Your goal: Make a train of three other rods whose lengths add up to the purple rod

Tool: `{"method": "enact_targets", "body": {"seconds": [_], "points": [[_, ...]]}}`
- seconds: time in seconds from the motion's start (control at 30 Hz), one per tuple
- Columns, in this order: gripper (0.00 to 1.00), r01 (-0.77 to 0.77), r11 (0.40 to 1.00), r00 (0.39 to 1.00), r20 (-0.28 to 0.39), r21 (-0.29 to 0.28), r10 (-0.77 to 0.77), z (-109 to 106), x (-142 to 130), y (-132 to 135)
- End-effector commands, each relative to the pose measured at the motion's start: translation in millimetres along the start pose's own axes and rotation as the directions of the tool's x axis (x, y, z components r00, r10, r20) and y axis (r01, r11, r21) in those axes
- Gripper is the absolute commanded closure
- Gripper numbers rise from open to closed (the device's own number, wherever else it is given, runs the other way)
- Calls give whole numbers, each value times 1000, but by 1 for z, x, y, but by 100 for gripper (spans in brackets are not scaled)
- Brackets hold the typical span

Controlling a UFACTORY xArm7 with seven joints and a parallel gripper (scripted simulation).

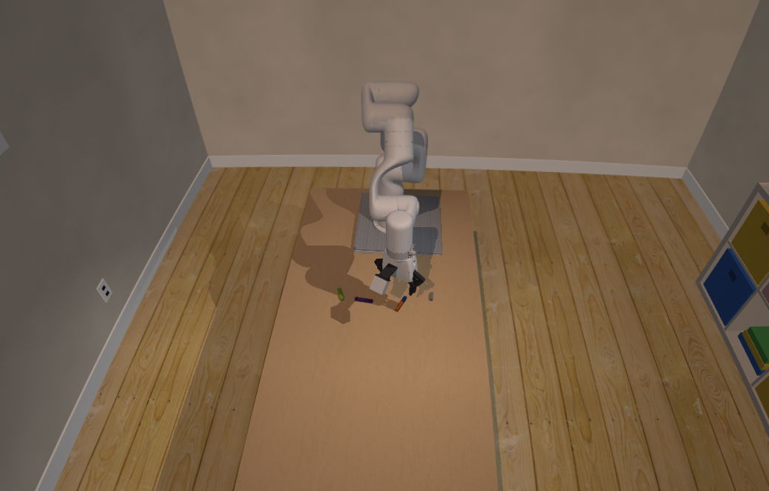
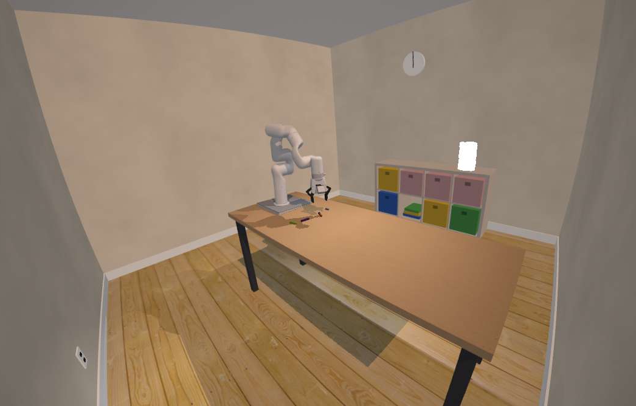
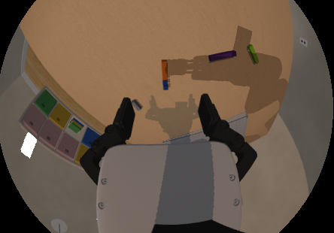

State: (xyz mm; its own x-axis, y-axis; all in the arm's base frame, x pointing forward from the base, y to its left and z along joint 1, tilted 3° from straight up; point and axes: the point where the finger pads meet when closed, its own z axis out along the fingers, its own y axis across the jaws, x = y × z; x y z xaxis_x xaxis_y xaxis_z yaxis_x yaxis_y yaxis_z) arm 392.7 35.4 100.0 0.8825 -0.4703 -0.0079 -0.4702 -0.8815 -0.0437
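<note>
My gripper (image 1: 397, 283) (image 2: 318, 198) (image 3: 165, 104) is open and empty, and it hangs above the table (image 1: 375, 390) (image 2: 411, 262). Just ahead of it in the wrist view, a short blue rod (image 3: 165, 85) (image 1: 403, 299) lies end to end with an orange rod (image 3: 164, 68) (image 1: 398, 306) (image 2: 319, 214). A small grey rod (image 3: 136, 104) (image 1: 431, 296) (image 2: 326, 208) lies apart from them, close by one fingertip in the wrist view. The purple rod (image 3: 222, 55) (image 1: 363, 300) (image 2: 304, 219) and a lime rod (image 3: 252, 53) (image 1: 340, 294) (image 2: 292, 222) lie farther off on the other side.
The arm's grey base plate (image 1: 369, 234) (image 2: 272, 205) sits at the table's far end, behind the rods. A shelf (image 2: 432, 199) with coloured boxes stands on the floor beyond the table.
</note>
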Motion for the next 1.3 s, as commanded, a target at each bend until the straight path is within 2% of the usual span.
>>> {"method": "enact_targets", "body": {"seconds": [0.0,0.37,0.43,0.63,1.27], "points": [[0,0,1000,1000,-4,2,0,-8,1,-1],[0,0,1000,1000,-4,2,0,-60,1,-1],[0,0,1000,1000,-4,2,0,-60,1,-1],[0,0,1000,1000,-4,2,0,-83,1,-1],[0,0,1000,1000,-4,2,0,-88,1,-1]]}}
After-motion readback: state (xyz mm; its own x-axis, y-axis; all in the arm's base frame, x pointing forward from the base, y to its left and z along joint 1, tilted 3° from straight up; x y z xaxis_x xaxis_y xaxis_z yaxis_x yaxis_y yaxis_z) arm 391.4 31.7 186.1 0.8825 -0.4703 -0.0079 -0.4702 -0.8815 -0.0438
